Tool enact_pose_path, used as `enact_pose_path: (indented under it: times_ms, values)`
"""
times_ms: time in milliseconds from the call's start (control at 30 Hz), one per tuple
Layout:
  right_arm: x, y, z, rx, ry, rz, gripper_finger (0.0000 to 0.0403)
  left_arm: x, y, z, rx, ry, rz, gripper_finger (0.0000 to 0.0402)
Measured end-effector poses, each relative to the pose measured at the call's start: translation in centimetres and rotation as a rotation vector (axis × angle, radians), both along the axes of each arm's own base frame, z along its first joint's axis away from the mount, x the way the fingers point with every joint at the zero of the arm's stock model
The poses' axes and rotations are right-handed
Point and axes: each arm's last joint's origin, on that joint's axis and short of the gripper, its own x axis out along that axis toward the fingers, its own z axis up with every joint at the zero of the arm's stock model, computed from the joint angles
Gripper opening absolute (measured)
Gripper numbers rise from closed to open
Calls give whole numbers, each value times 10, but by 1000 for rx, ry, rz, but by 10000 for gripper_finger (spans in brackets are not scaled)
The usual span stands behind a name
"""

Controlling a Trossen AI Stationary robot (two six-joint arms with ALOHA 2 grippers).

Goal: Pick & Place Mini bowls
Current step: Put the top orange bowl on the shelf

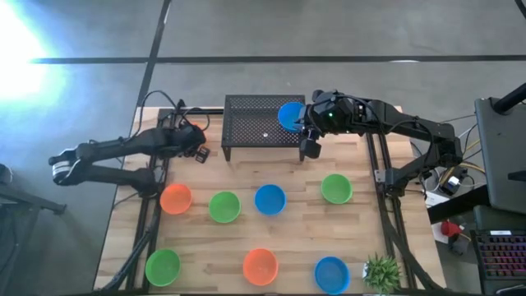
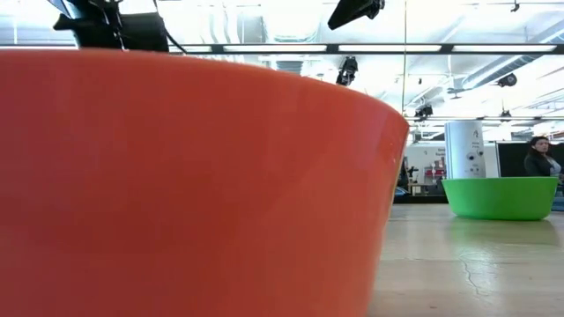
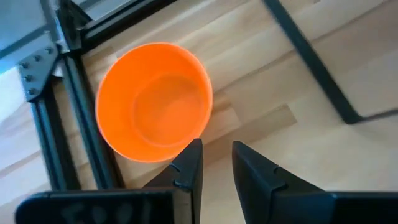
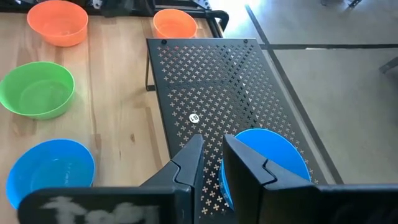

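Note:
Several mini bowls stand on their bases on the wooden table: orange [image 1: 176, 198], green [image 1: 224, 206], blue [image 1: 269, 199] and green [image 1: 336, 188] in a middle row. Green [image 1: 163, 266], orange [image 1: 260, 265] and blue [image 1: 332, 274] stand near the front edge. My left gripper [image 1: 200, 154] [image 3: 215, 165] hangs open above the table, just far of the left orange bowl [image 3: 155, 102], with nothing between its fingers. My right gripper [image 1: 302, 125] [image 4: 212, 165] is nearly shut above another blue bowl [image 1: 290, 115] over the right end of the black perforated rack [image 1: 259, 123]. My right gripper's fingers are above the blue bowl and don't touch its rim. The fingers come from the table's right, slanting down. The bowl is over the rack's right end; I cannot tell whether it rests on the rack.
A small potted plant [image 1: 382, 270] stands at the front right corner. Dark frame rails [image 1: 146, 222] run along the table's left and right sides. The front orange bowl [image 2: 176, 185] fills most of the low view. A person [image 2: 539, 158] is far off in the room.

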Motion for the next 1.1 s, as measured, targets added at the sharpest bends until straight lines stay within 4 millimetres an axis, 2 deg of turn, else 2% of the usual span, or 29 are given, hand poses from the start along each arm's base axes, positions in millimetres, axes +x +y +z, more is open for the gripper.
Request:
enact_pose_path:
  times_ms: [500, 1100]
  values:
    - [0, 0, 0, -5, -4, 3, 56, 6, 20, -39, 21, 11, 17, 80]
    - [1, 0, 1, -10, -6, 6, 57, 7, 27, -65, 41, 56, -5, 80]
